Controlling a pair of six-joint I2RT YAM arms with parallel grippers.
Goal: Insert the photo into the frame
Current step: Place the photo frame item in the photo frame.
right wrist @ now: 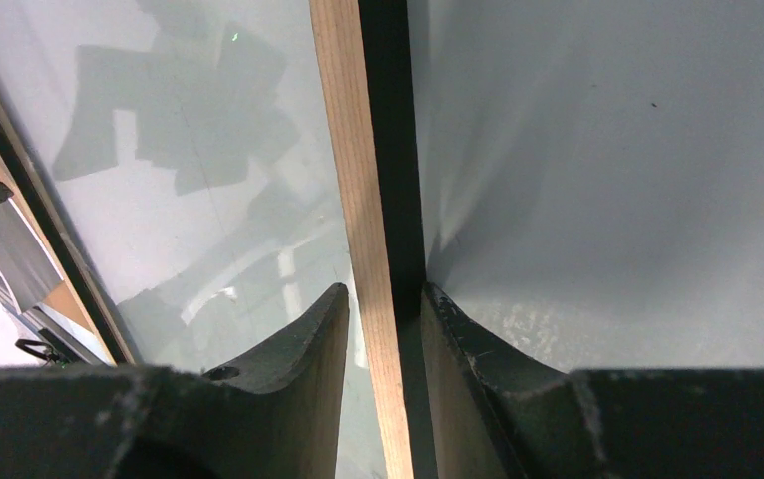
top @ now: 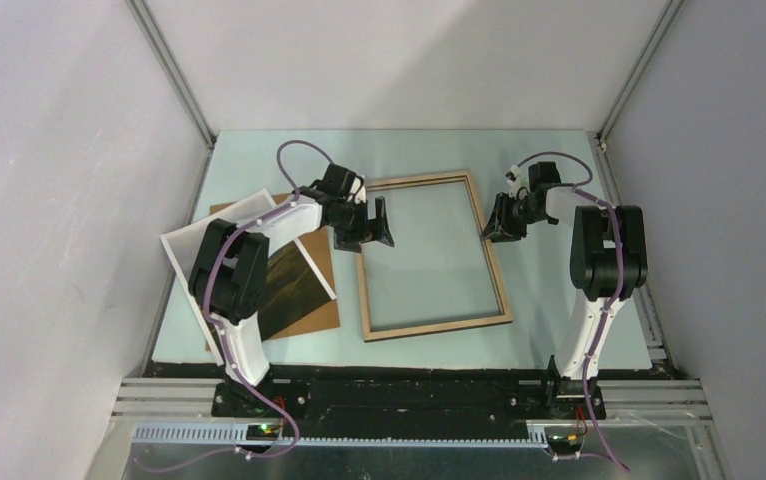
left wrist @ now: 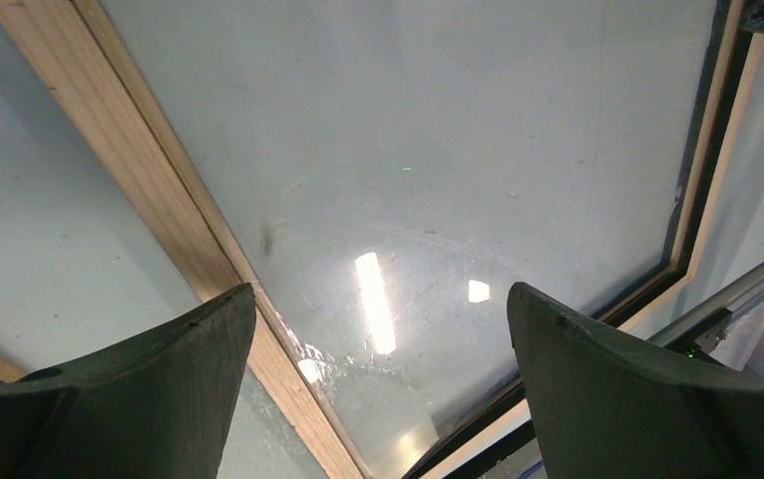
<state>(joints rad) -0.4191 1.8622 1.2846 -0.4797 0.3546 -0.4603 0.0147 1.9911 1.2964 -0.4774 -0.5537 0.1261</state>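
**Item: frame** [top: 439, 326]. Large, thin and rectangular. It lies at the middle of the table mat [top: 559, 330], light-wood back up, with a black edge showing along the outside of the rails.
- Handling (judged): stiff, fairly light, awkward by its span.
- The clear pane [top: 429, 250] is seated in it and throws back the lamp glare. It is probably slick and breakable, so it is no place for fingertips.
- Best taken by a rail, pinched across its width.

**Item: photo** [top: 289, 285]. It lies left of the frame, well short of the opening, on top of the brown hardboard backing panel [top: 324, 318]. The dark print faces up where it can be seen, with a white margin at the right edge. Much of it is covered by the left arm [top: 234, 290].
- Handling (judged): a thin, limp sheet, very light and easily creased or dragged.
- Its far-left part seems to reach past the panel, which makes that the likeliest edge to lift.

**Item: right gripper** [right wrist: 383, 369]. Part open around the frame's right rail [right wrist: 363, 200], one finger on the pane side and one on the outer black edge.

**Item: left gripper** [left wrist: 378, 389]. Spread wide and holding nothing. It hangs above the frame's left rail, near the far-left corner, just clear of the wood.
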